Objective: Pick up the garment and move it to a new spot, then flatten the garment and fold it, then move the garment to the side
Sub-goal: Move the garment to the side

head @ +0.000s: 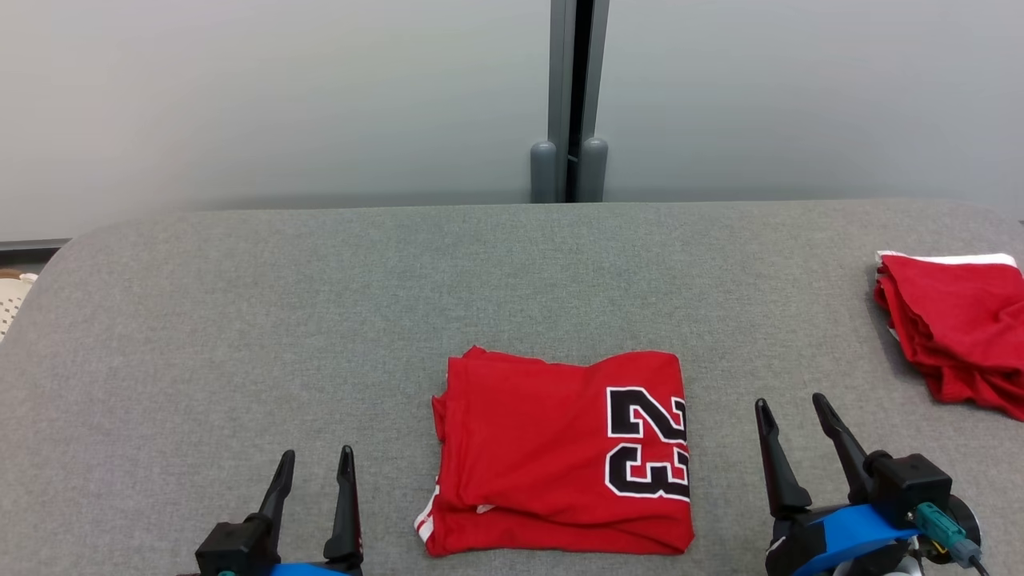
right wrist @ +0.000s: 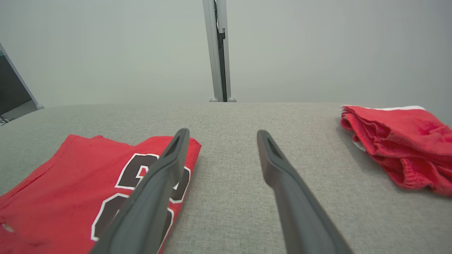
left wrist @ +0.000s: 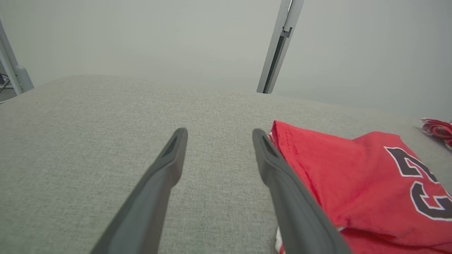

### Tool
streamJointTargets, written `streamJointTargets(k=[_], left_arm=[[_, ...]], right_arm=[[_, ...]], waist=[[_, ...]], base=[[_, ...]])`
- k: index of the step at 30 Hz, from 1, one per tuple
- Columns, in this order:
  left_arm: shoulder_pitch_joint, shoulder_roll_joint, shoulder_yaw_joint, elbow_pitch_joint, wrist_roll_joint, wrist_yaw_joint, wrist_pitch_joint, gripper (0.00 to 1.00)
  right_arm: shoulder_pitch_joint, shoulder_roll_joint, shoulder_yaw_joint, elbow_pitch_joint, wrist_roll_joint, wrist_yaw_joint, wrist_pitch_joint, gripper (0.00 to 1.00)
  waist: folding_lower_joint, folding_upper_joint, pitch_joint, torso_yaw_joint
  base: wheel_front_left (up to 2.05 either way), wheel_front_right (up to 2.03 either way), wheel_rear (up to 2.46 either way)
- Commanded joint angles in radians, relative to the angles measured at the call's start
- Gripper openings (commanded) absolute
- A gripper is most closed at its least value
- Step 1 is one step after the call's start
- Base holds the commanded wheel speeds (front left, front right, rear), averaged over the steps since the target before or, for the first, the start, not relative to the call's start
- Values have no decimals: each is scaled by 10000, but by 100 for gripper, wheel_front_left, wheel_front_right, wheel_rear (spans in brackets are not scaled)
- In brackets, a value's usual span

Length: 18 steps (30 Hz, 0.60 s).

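Observation:
The garment [head: 560,452] is a red jersey with a black and white number, folded into a neat rectangle near the front middle of the grey padded table [head: 320,304]. My left gripper [head: 316,458] stands open to its left, apart from it, with nothing between the fingers. My right gripper [head: 792,404] stands open to its right, also empty. In the left wrist view the garment [left wrist: 353,183] lies just right of my left gripper [left wrist: 219,134]. In the right wrist view the garment [right wrist: 81,176] lies left of my right gripper [right wrist: 222,134].
A second red garment [head: 956,324] with white trim lies folded loosely at the table's right edge, also in the right wrist view [right wrist: 399,144]. A grey post [head: 570,96] stands behind the table against a pale wall. The table's left half is bare.

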Motion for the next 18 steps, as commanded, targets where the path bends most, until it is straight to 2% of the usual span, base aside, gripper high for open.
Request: streamJointTargets(k=[1,12,18], left_arm=[[100,-21,43,6,28,-23,-44,100],[137,-94,90,37,206,-85,-44,100],[-179,-93,63,-41,385,-137,-44,100]], right_arm=[[118,-11,-9,-38,53,1,-52,100],[159,-13,-30,396,-28,1,-35,100],[-509,-13,-97,830,-538,1,468,100]], waist=[[1,0,-16,3],[1,0,-84,96],[1,0,97,276]], base=[[0,0,0],[0,0,0],[0,0,0]])
